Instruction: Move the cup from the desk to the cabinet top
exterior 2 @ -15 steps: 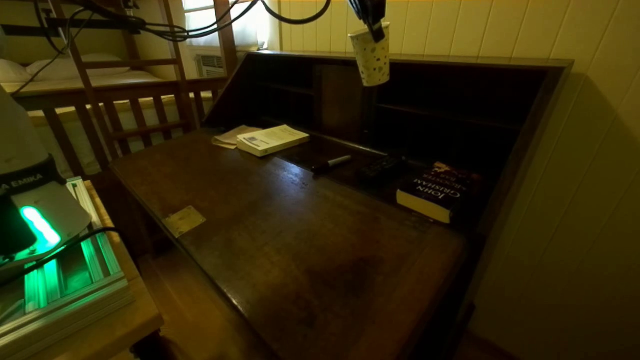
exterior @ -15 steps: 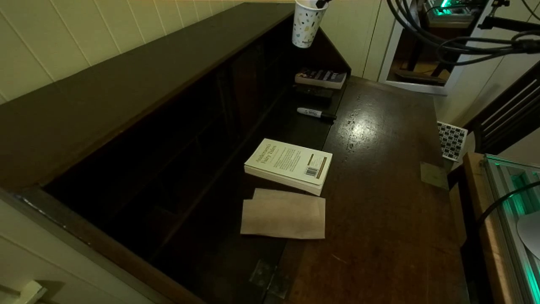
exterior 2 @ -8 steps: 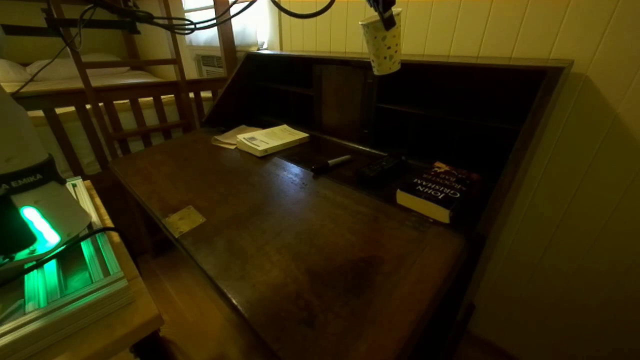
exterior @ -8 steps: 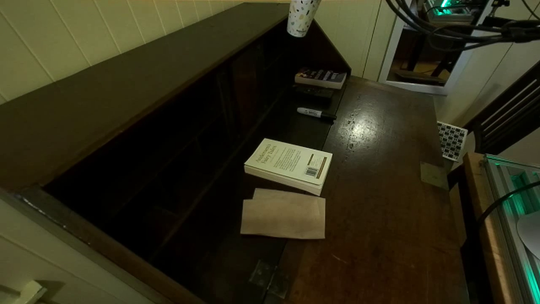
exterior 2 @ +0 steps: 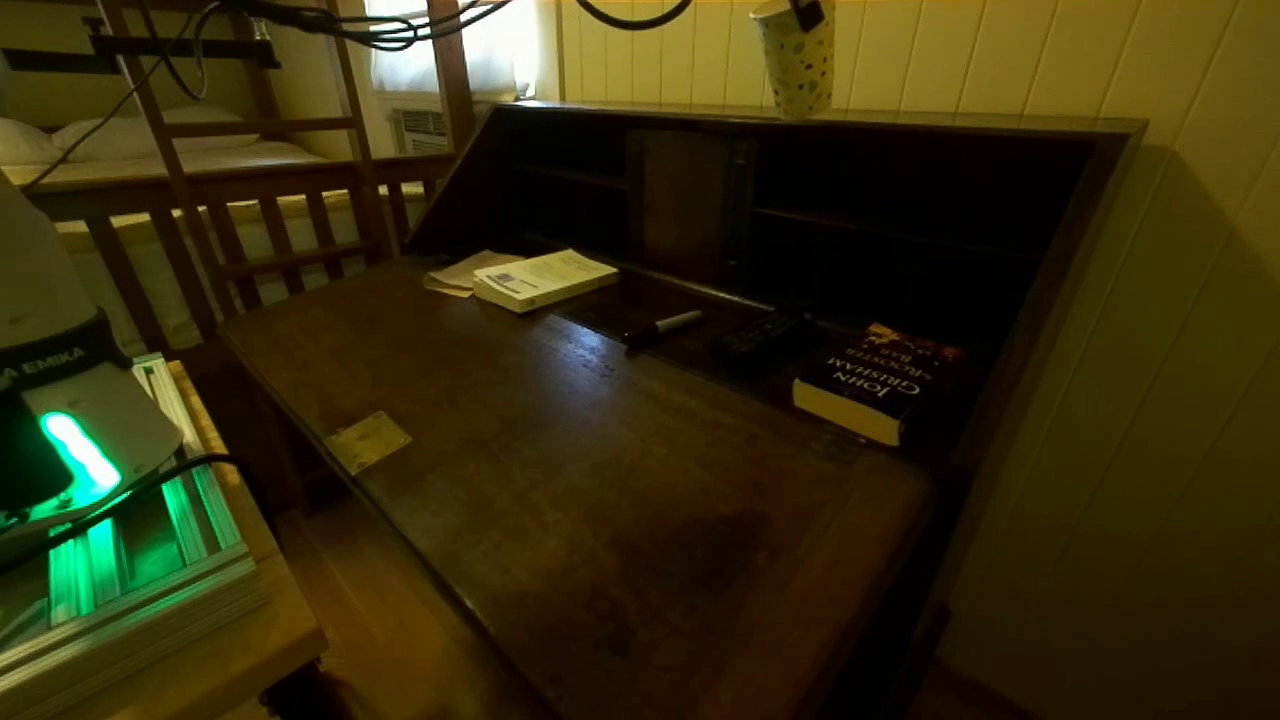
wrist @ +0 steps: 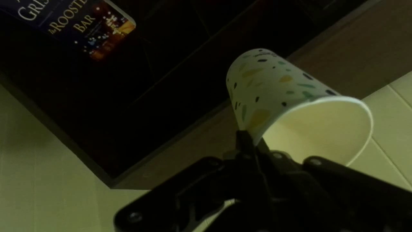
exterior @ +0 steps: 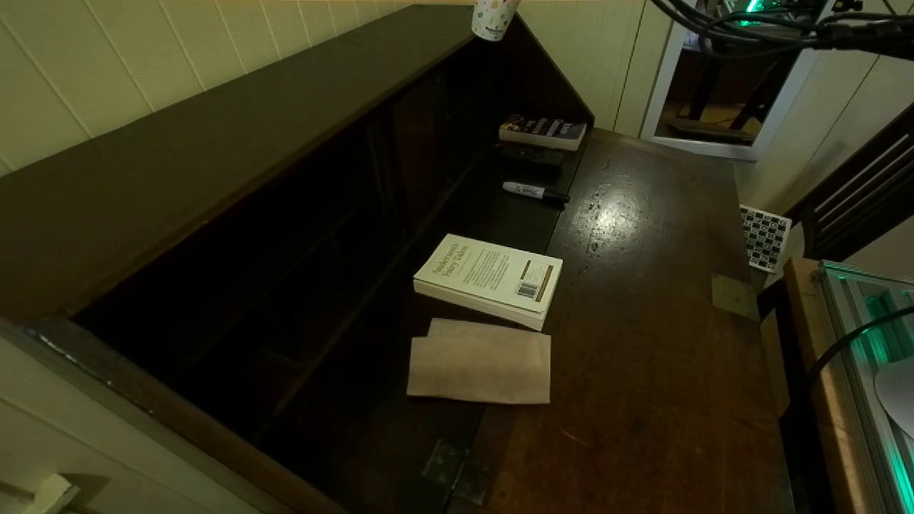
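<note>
The cup (wrist: 273, 80) is white with coloured specks and tapered. My gripper (wrist: 256, 141) is shut on its rim, one finger inside and one outside. In the wrist view the cup's open mouth faces the camera. The cup also shows at the top of both exterior views (exterior: 494, 18) (exterior 2: 798, 65), its upper part cut off. It hangs in the air, slightly tilted, near the front edge of the cabinet top (exterior: 250, 128). In an exterior view its base overlaps the cabinet top's edge line (exterior 2: 960, 123). The dark brown desk (exterior 2: 560, 480) lies well below.
On the desk lie a white book (exterior: 489, 278), tan envelopes (exterior: 478, 364), a marker (exterior: 532, 190) and a dark book (exterior 2: 870, 380) beside a black object (exterior 2: 765, 333). A panelled wall (exterior 2: 1000, 60) stands behind the cabinet top. Cables (exterior 2: 380, 35) hang from the arm.
The gripper has carried the cup upward and toward the wall. It has shifted up and left in an exterior view, and up and right in an exterior view. Objects on the desk have not moved.
</note>
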Motion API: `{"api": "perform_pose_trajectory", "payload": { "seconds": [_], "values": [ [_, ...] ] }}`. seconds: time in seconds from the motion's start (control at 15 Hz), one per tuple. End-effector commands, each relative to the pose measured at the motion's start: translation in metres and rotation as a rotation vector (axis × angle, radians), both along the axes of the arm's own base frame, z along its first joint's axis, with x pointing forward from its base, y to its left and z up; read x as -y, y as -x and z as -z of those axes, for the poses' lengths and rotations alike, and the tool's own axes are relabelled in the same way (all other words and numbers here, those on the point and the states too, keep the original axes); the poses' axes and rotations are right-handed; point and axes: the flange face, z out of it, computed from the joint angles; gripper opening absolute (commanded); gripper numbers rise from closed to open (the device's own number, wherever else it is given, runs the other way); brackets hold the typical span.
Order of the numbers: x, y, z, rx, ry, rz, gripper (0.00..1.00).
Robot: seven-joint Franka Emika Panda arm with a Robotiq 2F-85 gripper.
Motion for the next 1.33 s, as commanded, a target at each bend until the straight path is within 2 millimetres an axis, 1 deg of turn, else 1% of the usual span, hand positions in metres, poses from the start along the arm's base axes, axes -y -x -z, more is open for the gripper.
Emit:
{"api": "perform_pose_trajectory", "payload": {
  "seconds": [0.0, 0.27, 0.47, 0.53, 0.73, 1.27],
  "values": [
    [0.024, -0.013, -0.006, -0.004, -0.063, 0.040, 0.01],
    [0.046, -0.019, -0.011, -0.036, -0.149, 0.068, 0.01],
    [0.061, -0.024, -0.017, -0.057, -0.183, 0.086, 0.01],
    [0.049, -0.012, -0.012, -0.058, -0.140, 0.068, 0.03],
    [0.058, -0.017, -0.014, -0.062, -0.152, 0.077, 0.03],
    [0.057, -0.020, -0.013, -0.063, -0.154, 0.078, 0.03]
  ]
}}
